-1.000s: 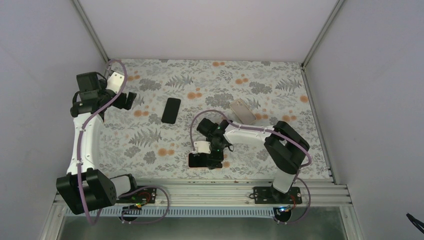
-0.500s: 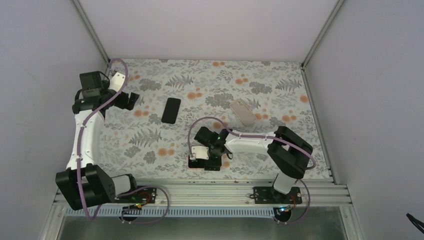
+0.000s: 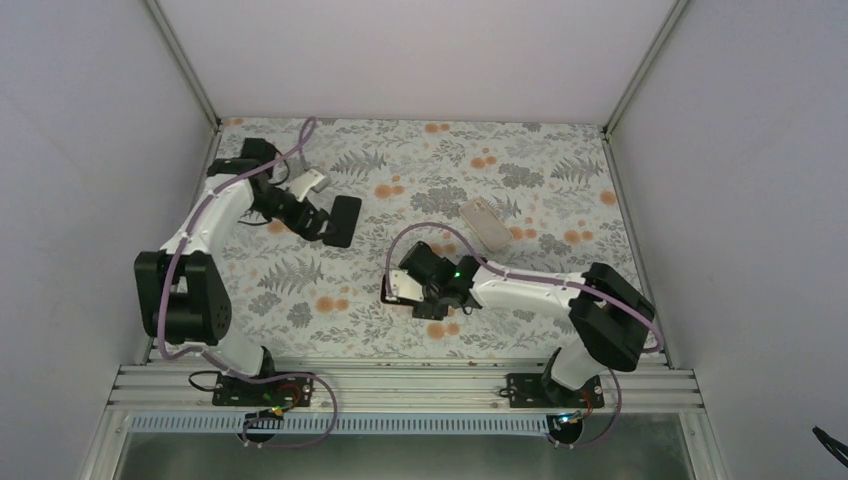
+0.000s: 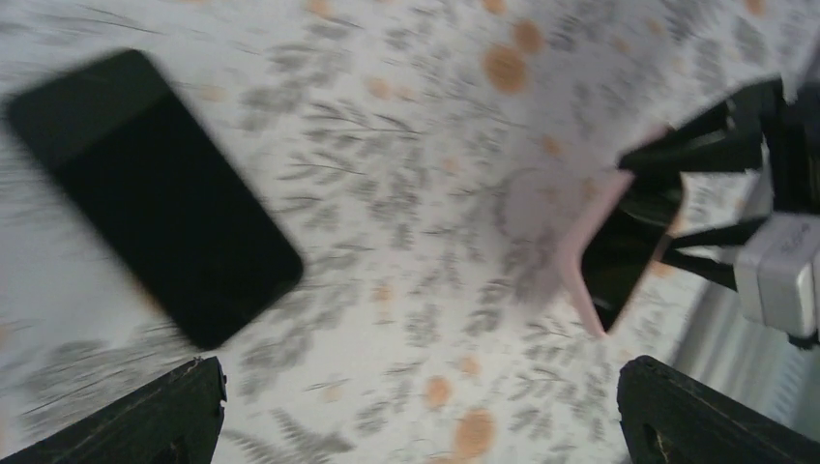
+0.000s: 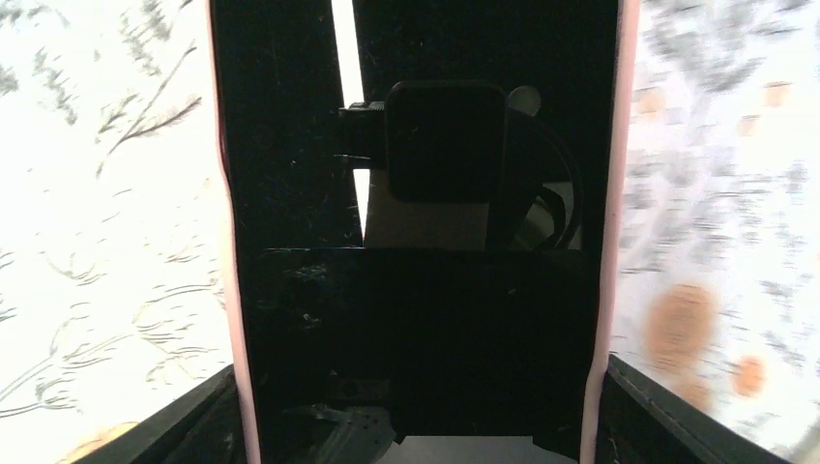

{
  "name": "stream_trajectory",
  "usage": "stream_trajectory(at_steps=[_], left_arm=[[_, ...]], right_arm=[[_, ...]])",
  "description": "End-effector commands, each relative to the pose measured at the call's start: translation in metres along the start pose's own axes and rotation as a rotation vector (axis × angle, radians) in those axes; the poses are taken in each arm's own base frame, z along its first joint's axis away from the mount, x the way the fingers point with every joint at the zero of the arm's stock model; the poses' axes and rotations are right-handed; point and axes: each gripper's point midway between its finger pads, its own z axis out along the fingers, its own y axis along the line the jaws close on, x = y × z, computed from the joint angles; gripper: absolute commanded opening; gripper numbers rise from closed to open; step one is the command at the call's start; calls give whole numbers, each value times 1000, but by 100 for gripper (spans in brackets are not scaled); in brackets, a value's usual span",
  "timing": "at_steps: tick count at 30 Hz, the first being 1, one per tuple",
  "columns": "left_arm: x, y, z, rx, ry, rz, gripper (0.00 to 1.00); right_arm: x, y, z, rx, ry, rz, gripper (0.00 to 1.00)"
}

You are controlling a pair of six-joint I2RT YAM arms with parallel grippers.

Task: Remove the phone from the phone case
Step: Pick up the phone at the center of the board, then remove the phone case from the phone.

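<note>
**A:** Starting at the left, what are the left jaws doing?

**B:** They are spread wide and hold nothing. They sit just left of the bare black phone [image 3: 346, 219], which lies flat on the surface [image 3: 560, 170].

**A:** And the phone we want?

**B:** That phone [image 4: 629, 256] sits inside the pink phone case [image 4: 578, 253], well right of the black phone and nearer the arm bases. The right jaws are clamped across the case's long edges, and the case looks tipped up off the surface.

**A:** What could go wrong?

**B:** The left arm [image 3: 205, 225] might go for the bare black phone, since that is the closest thing to it. Squeezing the case's edges probably pins the phone inside too. A push could then slide the whole thing out of the grip.
</note>
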Motion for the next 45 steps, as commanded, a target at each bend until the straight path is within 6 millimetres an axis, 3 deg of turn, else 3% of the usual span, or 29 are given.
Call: stream_trajectory(at_steps=[1,4,10,15,22,24,27,29,33,34,38,44,45], left_arm=[[-7,-51,14,235,29,-3,100],[-16,-65,26,344,52,-23,100],[-29,-70,48,421,94,-42,99],[-34,-80,55,474,91,-38,93],[-41,-105,46,570,70,-3,50],[-44,-108,43,582,54,10,32],[-46,-109,40,571,47,34,4],[-45,-110,37,552,46,71,2],[-48,-114,25,506,23,173,2],[-47,-113,22,466,33,219,2],[-38,-119,19,329,115,402,2],[-28,-140,32,127,228,628,2],[-27,-143,34,117,241,641,2]], right_arm=[[-38,-62,-39,227,-126,31,61],[-52,-84,-49,292,-156,33,62],[-79,-121,-66,405,-227,47,62],[-96,-136,-74,433,-264,48,63],[-109,-153,-82,478,-301,67,62],[-111,-154,-83,474,-303,71,65],[-105,-154,-84,445,-299,87,87],[-95,-153,-89,355,-303,116,98],[-63,-148,-108,71,-371,166,100],[-48,-148,-112,25,-362,179,100],[-22,-147,-117,-118,-358,173,100],[-14,-140,-113,-250,-326,169,99],[-12,-138,-103,-276,-309,173,99]])
